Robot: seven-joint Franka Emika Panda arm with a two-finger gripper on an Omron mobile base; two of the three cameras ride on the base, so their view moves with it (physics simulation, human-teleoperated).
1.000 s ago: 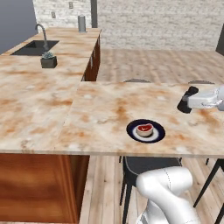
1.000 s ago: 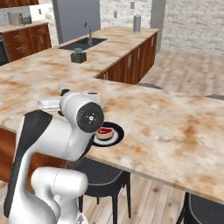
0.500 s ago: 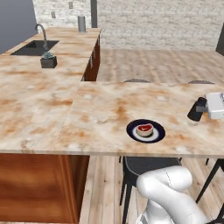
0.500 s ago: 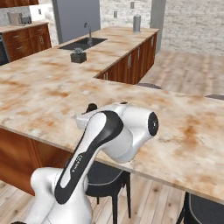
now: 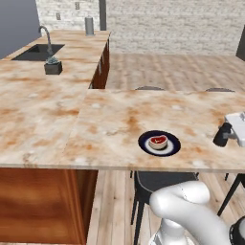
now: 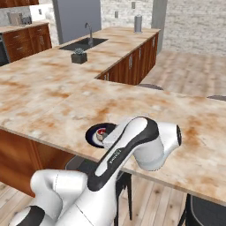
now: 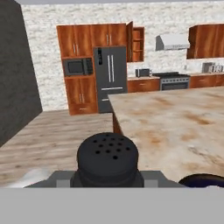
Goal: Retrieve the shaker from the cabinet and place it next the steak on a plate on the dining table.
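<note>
The small black shaker [image 5: 222, 136] hangs low over the right end of the dining table [image 5: 119, 115], with my gripper [image 5: 225, 137] shut on it. Its perforated black top [image 7: 107, 156] stands close up in the hand view, between my jaws. The dark-blue plate [image 5: 171, 148] with the red steak [image 5: 158, 141] lies near the table's front edge, well to the left of the shaker. My arm covers only the right part of the plate [image 6: 92, 133] in the right base view. A dark sliver of the plate's rim [image 7: 202, 180] sits at the lower right of the hand view.
A marble counter with a sink [image 5: 38, 51], a small potted plant [image 5: 53, 66] and a grey canister [image 5: 89, 26] runs along the left. Dark stools [image 5: 162, 181] are tucked under the table's front. Wooden cabinets [image 7: 83, 65] and a fridge [image 7: 110, 78] line the far wall.
My gripper has carried the shaker toward the table's front edge and slightly right. The arm's elbow has swung across the plate in the right base view. The plate and steak have stayed put.
</note>
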